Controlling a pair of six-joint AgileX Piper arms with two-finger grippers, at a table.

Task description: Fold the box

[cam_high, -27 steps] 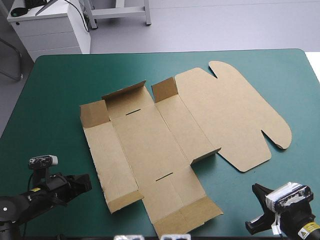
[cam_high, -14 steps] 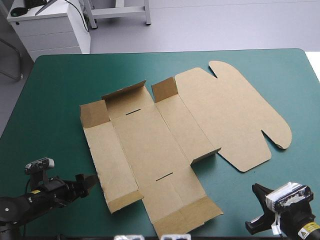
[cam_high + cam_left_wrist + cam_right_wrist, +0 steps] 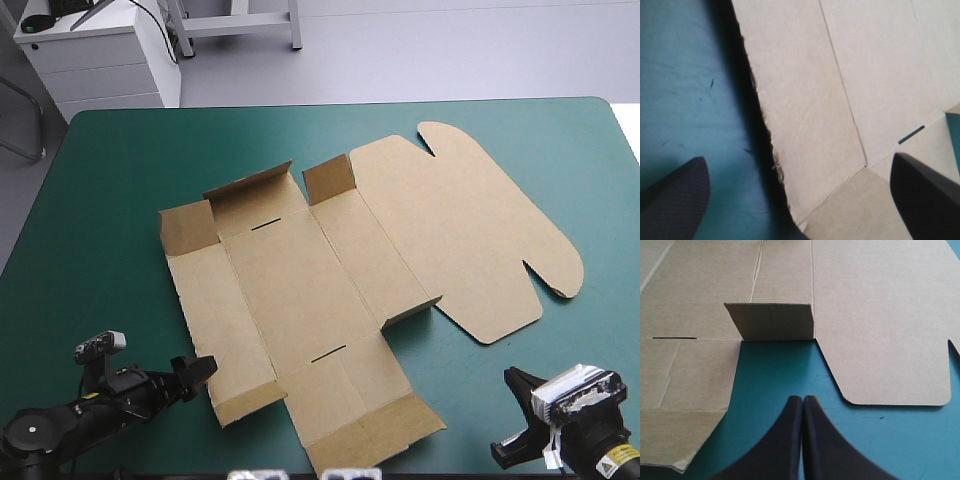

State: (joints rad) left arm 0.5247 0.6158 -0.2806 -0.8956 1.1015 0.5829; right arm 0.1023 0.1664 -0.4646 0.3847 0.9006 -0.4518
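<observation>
My left gripper [image 3: 797,160] stands with jaws wide apart, the ragged edge of the mostly flat brown box [image 3: 300,280] between them. The right gripper [image 3: 803,399] is closed, the box ahead of it. I fear one jaw may push the sheet away instead of going under, since nothing pins it.

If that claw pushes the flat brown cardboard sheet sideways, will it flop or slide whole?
It would probably slide whole: the flat brown cardboard sheet lies level on the smooth teal-green table cover. Lifted by one edge, it would likely hinge at its scored creases, where small flaps stand up.
</observation>
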